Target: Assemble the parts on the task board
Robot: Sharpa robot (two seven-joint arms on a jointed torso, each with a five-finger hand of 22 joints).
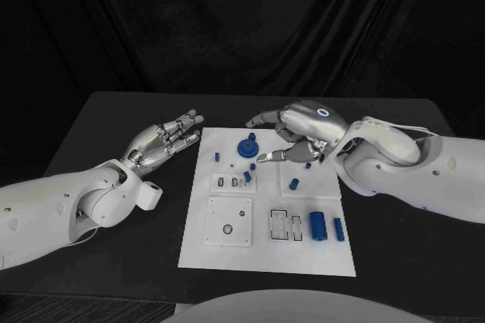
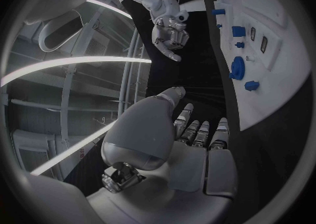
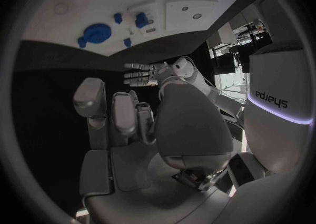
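Two silver hands flank the white task board on the black worktop, with no part yet lifted. The left hand lies just off the board's left edge, fingers spread and holding nothing. The right hand hovers over the board's far end with its fingers curled downward near the blue gear; the head view does not settle whether a fingertip touches anything, though nothing appears to be gripped.

Small blue pegs stand scattered mid-board, while a blue cylinder and a slimmer blue bar lie near the right edge toward the robot.

The likely hazard is crowding: curled fingers descending by the gear could nudge the neighbouring pegs and tip them, or push the unfastened-looking board across the worktop. The cylinder, lying on its side, would probably roll if brushed.
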